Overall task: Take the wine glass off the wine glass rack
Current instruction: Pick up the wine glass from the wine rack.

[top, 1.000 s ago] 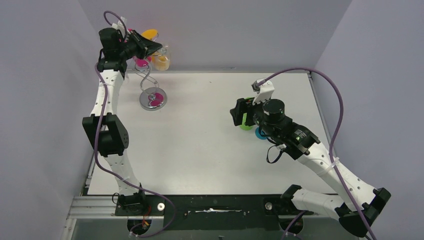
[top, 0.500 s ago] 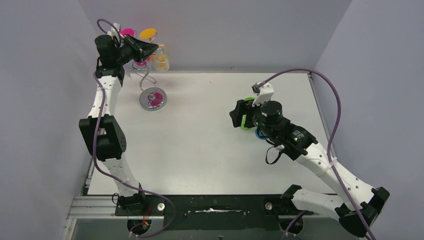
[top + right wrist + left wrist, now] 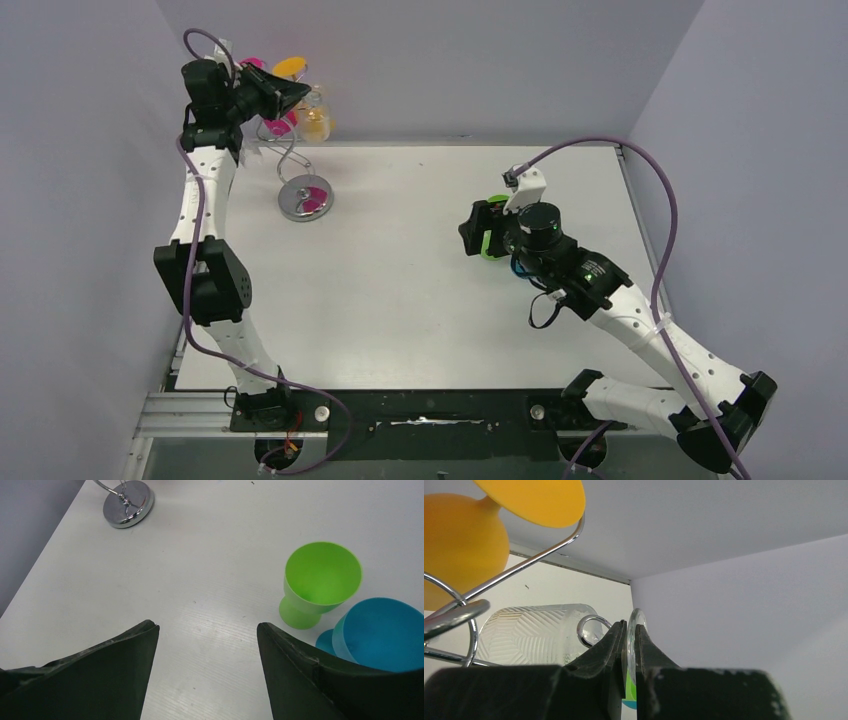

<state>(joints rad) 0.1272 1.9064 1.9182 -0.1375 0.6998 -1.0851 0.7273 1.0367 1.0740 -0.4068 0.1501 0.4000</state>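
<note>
Left gripper pinched the glass by its thin foot at 11 o'clock; snagging the rack could tip it.

Table: white, matte, faintly scuffed, evenly lit.
Back wall, beyond table's far edge: plain pale lilac-grey.
Left wall, right wall, flanking table: same colour.
Rail, along table's near edge: black plate on aluminium frame.
</note>
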